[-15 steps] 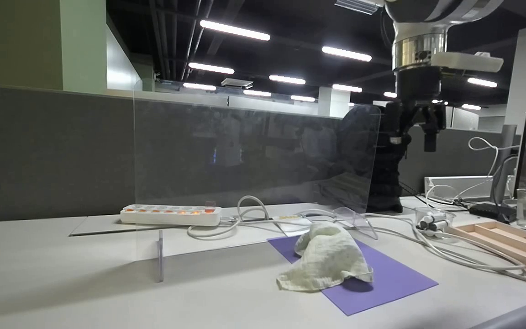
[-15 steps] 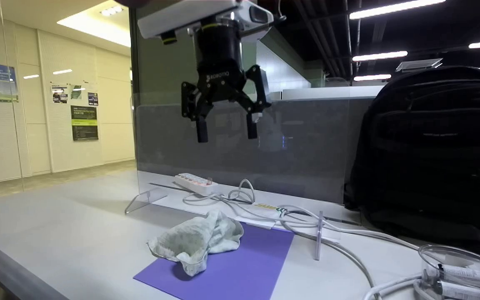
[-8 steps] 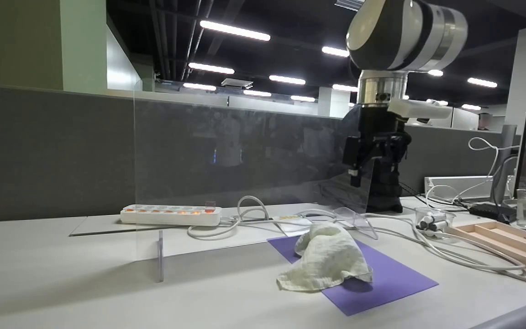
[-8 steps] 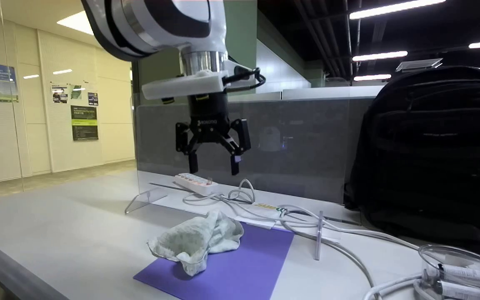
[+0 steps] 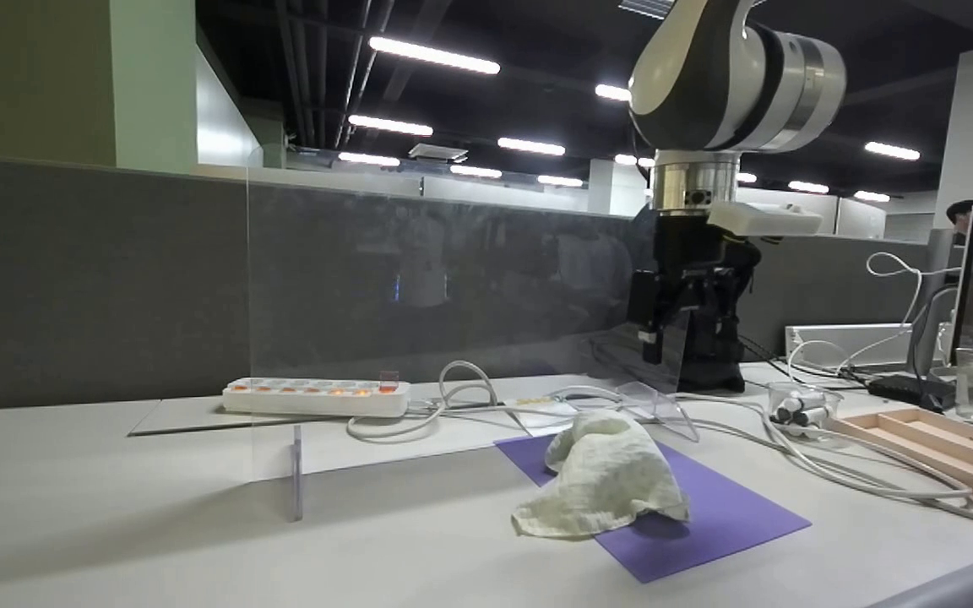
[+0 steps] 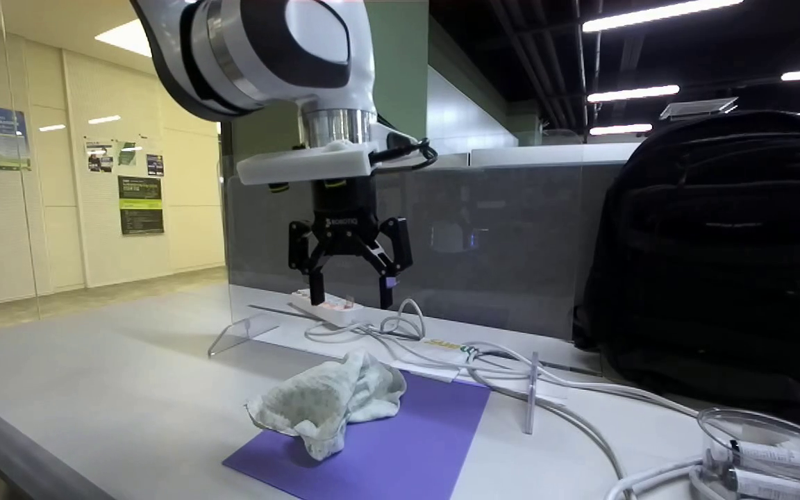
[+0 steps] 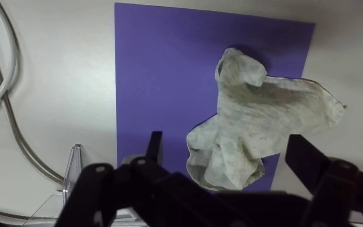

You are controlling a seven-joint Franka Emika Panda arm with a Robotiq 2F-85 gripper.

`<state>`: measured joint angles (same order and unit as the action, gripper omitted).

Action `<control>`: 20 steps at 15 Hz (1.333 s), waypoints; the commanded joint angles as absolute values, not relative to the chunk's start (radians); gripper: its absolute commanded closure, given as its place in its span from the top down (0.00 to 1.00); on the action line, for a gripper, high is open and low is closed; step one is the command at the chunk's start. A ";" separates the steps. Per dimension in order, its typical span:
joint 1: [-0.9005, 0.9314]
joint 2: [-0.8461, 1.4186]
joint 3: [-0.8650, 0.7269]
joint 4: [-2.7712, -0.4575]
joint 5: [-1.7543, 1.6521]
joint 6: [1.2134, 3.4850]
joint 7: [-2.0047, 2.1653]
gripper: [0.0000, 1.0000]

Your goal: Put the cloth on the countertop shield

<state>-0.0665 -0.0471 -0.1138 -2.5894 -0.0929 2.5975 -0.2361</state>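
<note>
Pale cloth (image 6: 344, 397) (crumpled) overlaps a purple sheet (image 6: 421, 437), lower centre. Above, the wide-spread pincer (image 6: 351, 298) hangs before a clear shield (image 6: 511, 236).

Through both exterior views I look, from different places somewhat above the tabletop (image 5: 115, 540), toward the clear shield (image 5: 470, 279), so they share the cloth (image 6: 330, 399) and the purple sheet (image 6: 417, 444), while my wrist view faces steeply downward past the jaws and shows me these same two nearer.
</note>
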 commanded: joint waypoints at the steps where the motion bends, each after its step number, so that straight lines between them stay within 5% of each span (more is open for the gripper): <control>1: -0.070 0.004 -0.099 -2.579 -0.125 2.623 -0.209 1.00; 14: -0.082 0.289 -0.032 -2.485 -0.089 2.853 -0.267 1.00; 15: -0.090 0.301 -0.018 -2.479 -0.077 2.856 -0.280 0.75; 16: -0.098 0.309 -0.005 -2.473 -0.068 2.853 -0.291 0.75; 20: -0.120 0.319 0.027 -2.466 -0.058 2.835 -0.321 0.46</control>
<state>-0.0917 0.3136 -0.0016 -2.4832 -0.0753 2.8538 -0.2890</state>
